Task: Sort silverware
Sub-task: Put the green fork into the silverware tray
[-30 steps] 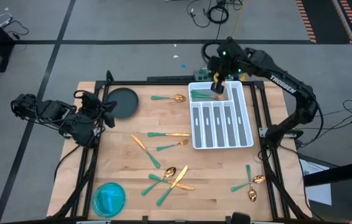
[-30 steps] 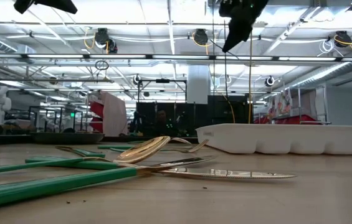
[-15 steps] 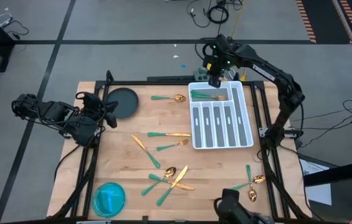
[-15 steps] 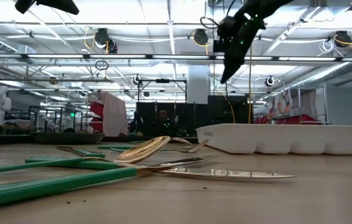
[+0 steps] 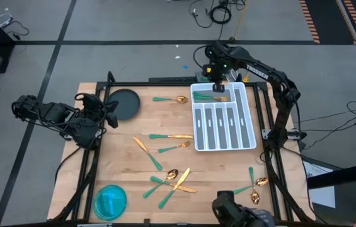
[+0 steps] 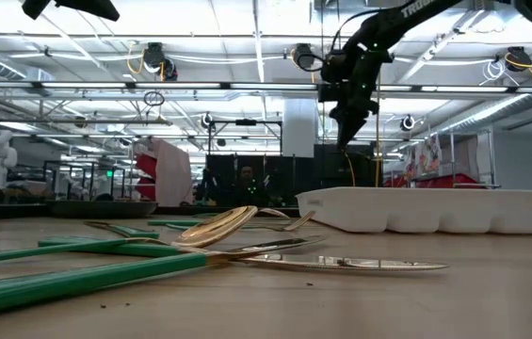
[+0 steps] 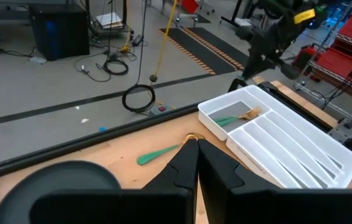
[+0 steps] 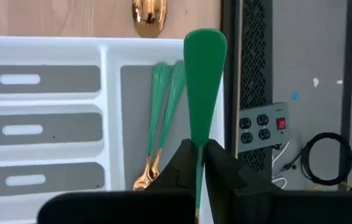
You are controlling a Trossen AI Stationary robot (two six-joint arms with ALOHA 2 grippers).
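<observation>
The table was pale bare wood with visible grain. The silverware had glossy gold metal heads and smooth matt green handles. The tray was smooth white plastic with grey matt liners.

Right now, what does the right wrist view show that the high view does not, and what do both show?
Only the right wrist view shows that the right gripper is shut on a green-handled utensil, held above the tray's end compartment; it also shows a power strip beyond the table edge.

Only the high view shows the scattered silverware, the black plate, the blue bowl and the left gripper waiting at the table's left edge.

Both show the white tray with two forks in its end compartment, and a spoon beside it.
</observation>
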